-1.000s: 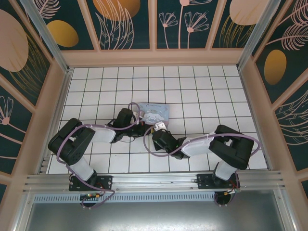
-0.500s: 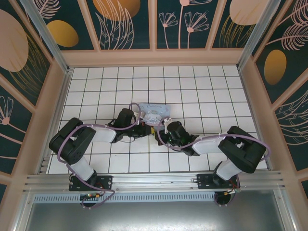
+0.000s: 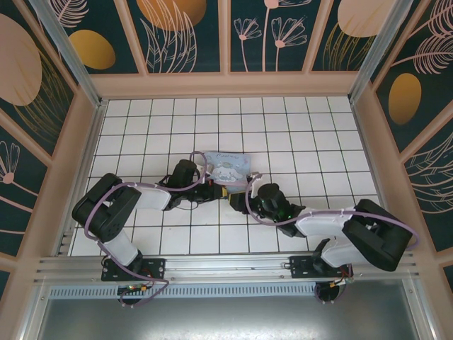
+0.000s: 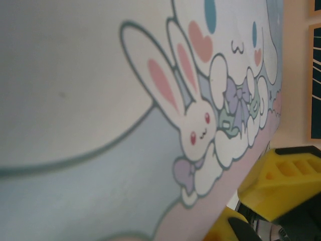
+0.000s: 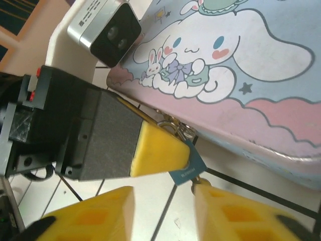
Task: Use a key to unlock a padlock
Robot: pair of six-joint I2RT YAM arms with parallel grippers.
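In the right wrist view the small dark-blue padlock (image 5: 183,169) hangs by its silvery shackle (image 5: 175,125) from the edge of the pastel cartoon-print box (image 5: 241,65). My left gripper (image 3: 216,190) is shut on the padlock, and one yellow finger (image 5: 160,153) covers most of its body. The key (image 5: 196,183) is a tiny metallic stub sticking out of the padlock's lower edge. My right gripper (image 5: 163,211) is open just below, with nothing between its fingers. The key sits right by the inner tip of its right-hand finger (image 5: 235,216).
The box (image 3: 230,167) lies on the white tiled table (image 3: 297,134), mid-table, and its rabbit print (image 4: 190,125) sits close in front of the left wrist camera. Both arms meet at the box's near edge. Wooden walls ring the table.
My right gripper has gone from shut to open. Its arm has swung to the right and stretched lower across the table. The left arm and the box have not moved.
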